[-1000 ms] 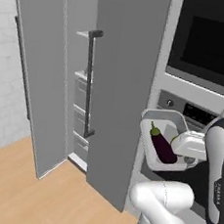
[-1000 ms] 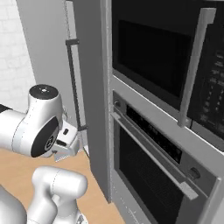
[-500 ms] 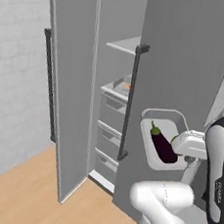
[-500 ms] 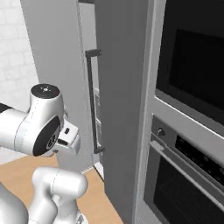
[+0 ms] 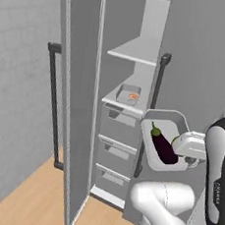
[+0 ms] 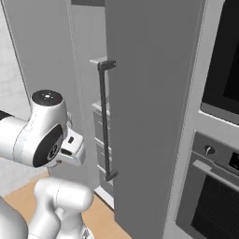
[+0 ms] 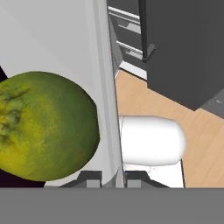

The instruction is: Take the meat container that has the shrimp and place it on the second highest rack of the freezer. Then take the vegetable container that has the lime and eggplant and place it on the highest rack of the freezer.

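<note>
Clamped on the rim of the tray [image 7: 105,87], the claw [image 7: 113,178] has its two dark tips pressed to either side of the thin pale wall at 6 o'clock in the hand view. Inside that wall, at 9 o'clock, a lime [image 7: 43,127] lies close against it, with a sliver of something dark just under it.

From the left base view the tray [image 5: 168,127] hangs tilted at 3 o'clock, its open face turned toward the camera, with the eggplant [image 5: 164,147] lying in it. The tray hangs in front of the freezer [image 5: 127,106], whose door [image 5: 74,105] stands wide open at 9 o'clock. The top shelf [image 5: 136,54] sits bare at 12 o'clock. On the lower shelf [image 5: 119,104], near the middle of the view, rests a small container [image 5: 129,94] holding the orange shrimp [image 5: 132,96]. Drawer fronts [image 5: 116,149] stack beneath it.

At 3 o'clock in the right base view stands the oven [image 6: 210,186].
</note>
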